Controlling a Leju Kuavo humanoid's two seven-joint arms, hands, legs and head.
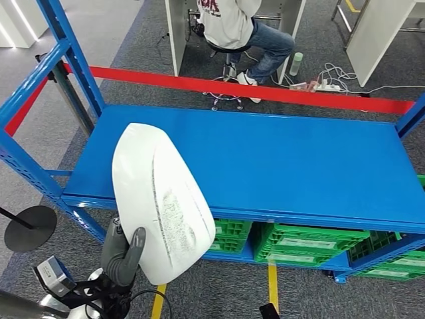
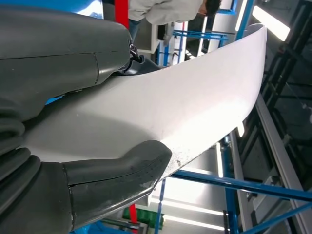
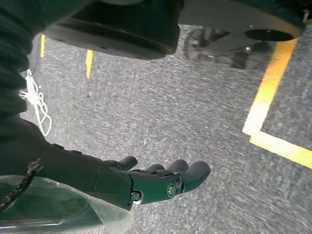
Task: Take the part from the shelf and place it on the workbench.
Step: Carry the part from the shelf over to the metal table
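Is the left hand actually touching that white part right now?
Touching. In the left wrist view the left hand clamps the white part between thumb and fingers; the head view shows its thumb on the part's lower edge.

White, smooth curved part (image 1: 158, 199) — scuffed grey on its face — tilted above the blue shelf's (image 1: 281, 159) front edge.

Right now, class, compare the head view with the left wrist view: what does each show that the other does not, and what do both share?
Head view alone: the blue metal shelf board, green plastic crates beneath it, the red crossbar.

Left wrist view alone: bright ceiling lights and the white part's speckled edge close up.

Both: the left hand gripping the smooth white curved plastic part, and a seated person.
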